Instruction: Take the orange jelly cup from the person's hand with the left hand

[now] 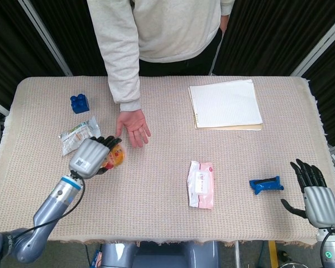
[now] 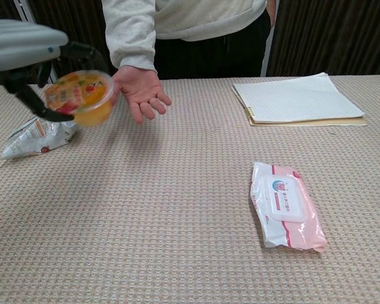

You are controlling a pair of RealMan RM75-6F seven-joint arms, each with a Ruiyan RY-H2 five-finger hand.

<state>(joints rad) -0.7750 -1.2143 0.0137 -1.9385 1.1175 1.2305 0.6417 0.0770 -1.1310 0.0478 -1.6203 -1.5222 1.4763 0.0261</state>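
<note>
1 orange jelly cup [image 2: 78, 95]: left hand [image 1: 92, 157] gripping it above table [image 1: 156, 190], beside person's hand [image 1: 132, 127]. 1 right hand [image 1: 315, 195] idling w/ fingers apart. 1 wipes pack [image 1: 201, 183], 1 blue block [image 1: 78, 103], 1 snack bag [image 1: 76, 134].

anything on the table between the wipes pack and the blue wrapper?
Nothing: in the head view only bare woven cloth runs from the wipes pack to the blue wrapper.

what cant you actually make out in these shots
- Blue block: hidden in chest view behind the left robot hand.
- Right robot hand: outside chest view.
- Jelly cup label: motion-blurred in chest view.
- Blue packet: cut by chest view's right edge.
</note>
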